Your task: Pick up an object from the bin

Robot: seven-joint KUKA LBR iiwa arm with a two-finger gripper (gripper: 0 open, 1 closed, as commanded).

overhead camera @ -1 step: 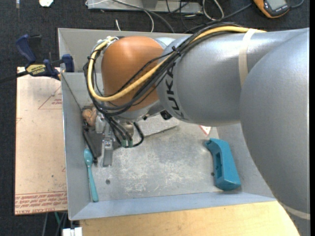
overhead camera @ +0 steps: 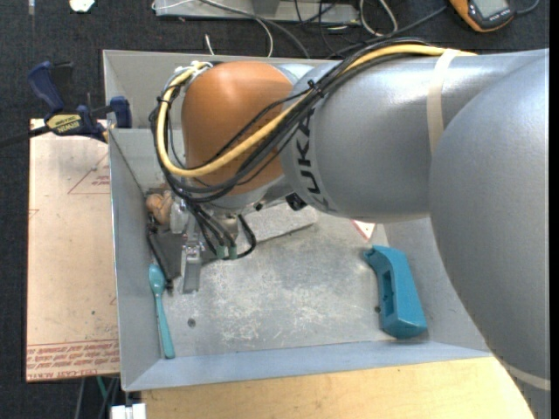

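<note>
Hovering at middle left, the gripper (overhead camera: 181, 264) hangs just above the teal spoon (overhead camera: 162, 317) by the left wall of the bin (overhead camera: 127, 260); how far open it is, I cannot tell. The spoon looks light, stiff and slippery, so grab it mid-handle.

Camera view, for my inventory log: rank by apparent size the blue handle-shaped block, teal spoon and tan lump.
1. blue handle-shaped block, bulkiest
2. teal spoon, similar length, far thinner
3. tan lump, partly hidden
</note>
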